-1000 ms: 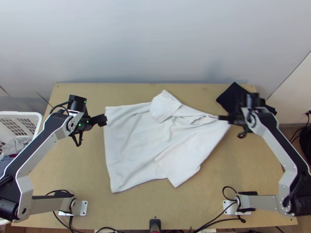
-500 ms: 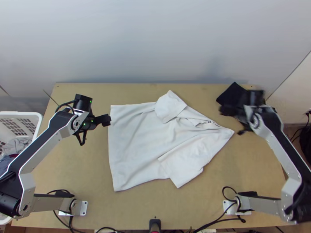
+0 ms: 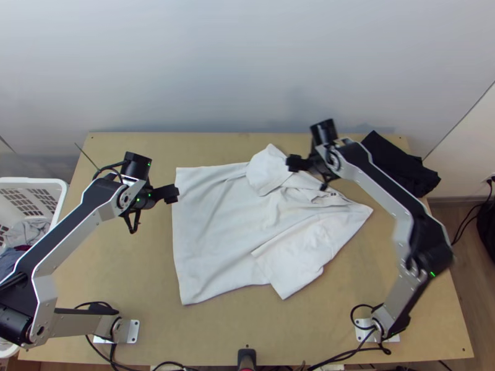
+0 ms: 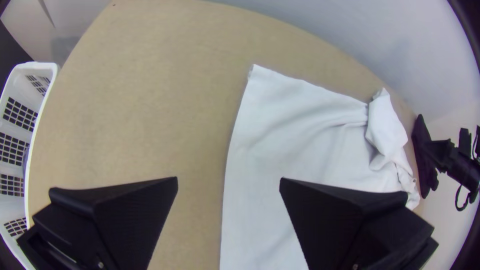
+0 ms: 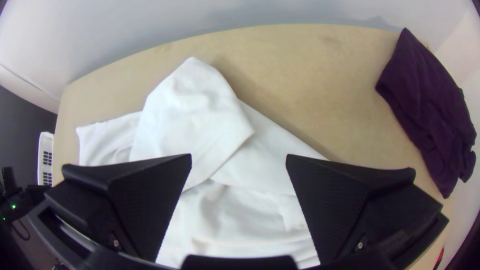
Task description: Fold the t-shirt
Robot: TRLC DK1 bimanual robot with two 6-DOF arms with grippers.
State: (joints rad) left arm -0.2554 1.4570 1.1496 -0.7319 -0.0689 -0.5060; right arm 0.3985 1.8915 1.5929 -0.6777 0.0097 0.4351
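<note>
1 white t-shirt (image 3: pixel 223 235) lies spread and creased on your table (image 3: pixel 124 290), its near sleeve (image 3: pixel 291 266) angled off the body; fold now and you could trap that sleeve crooked. Farther up, beside the hem, your left gripper (image 4: pixel 228 179) has 2 fingers spread, holding nothing; a shallow bite might catch just 1 layer. Your right gripper (image 5: pixel 239 156) is spread too, empty above the far sleeve (image 5: pixel 195 110); closing too deep could pinch sleeve and body together. At the far corner, the dark cloth (image 3: pixel 402 167) could snag your right arm if it swings low.
</note>
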